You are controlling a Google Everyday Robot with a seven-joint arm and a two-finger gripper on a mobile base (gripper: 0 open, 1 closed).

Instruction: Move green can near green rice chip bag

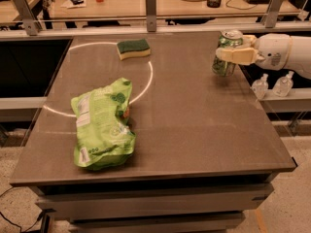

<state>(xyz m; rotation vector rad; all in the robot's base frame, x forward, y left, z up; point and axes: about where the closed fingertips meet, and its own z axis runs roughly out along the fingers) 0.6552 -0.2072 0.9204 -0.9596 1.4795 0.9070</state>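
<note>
The green can (223, 67), small with a silver top, is at the table's far right edge. My gripper (229, 55) reaches in from the right with its pale fingers (239, 56) closed around the can's upper half. Whether the can's base rests on the table or hangs just above it, I cannot tell. The green rice chip bag (101, 125), wrinkly and lime green with a white label panel, lies flat on the left front part of the table, far from the can.
A green-and-yellow sponge (132, 48) lies at the back centre. A white circle line (150, 74) is marked on the grey table (204, 130). Two small clear bottles (260, 86) stand on a ledge just beyond the right edge, under my arm.
</note>
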